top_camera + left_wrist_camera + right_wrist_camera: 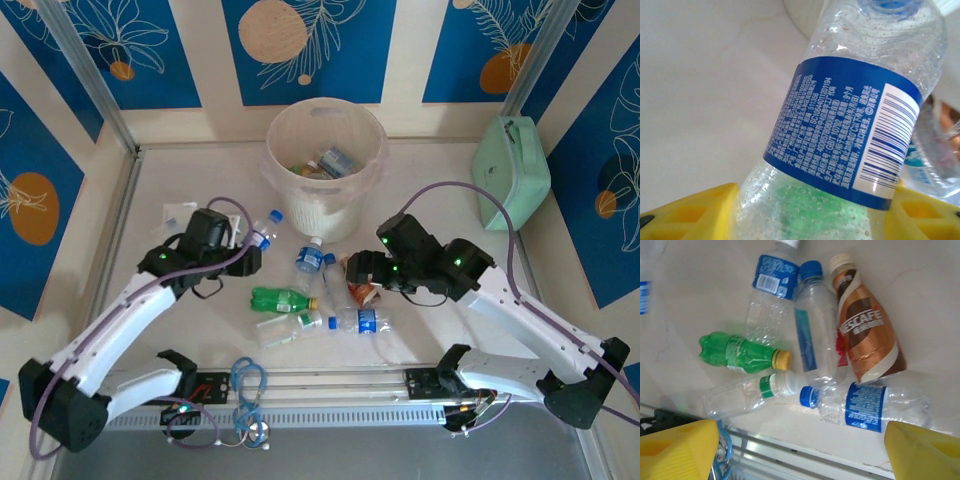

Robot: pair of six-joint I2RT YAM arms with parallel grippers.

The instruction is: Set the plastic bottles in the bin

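Observation:
My left gripper (pixel 250 248) is shut on a clear plastic bottle (pixel 850 130) with a blue label, whose body spans the gap between the yellow fingers (pixel 690 212). That bottle (pixel 265 228) sits left of the bin (pixel 300 125), a large whitish bucket at the back with bottles inside. My right gripper (pixel 365 268) stands open above a cluster of bottles, holding nothing. Below it lie a green bottle (pixel 740 354), a brown-labelled one (pixel 865 335), a clear blue-labelled one (pixel 867 406) and a clear white-capped one (pixel 747 395).
A mint-green case (pixel 512 170) leans at the back right wall. A metal rail (pixel 330 385) with a blue cable loop (pixel 248 385) runs along the near edge. A small white wrapper (pixel 178 213) lies at the left.

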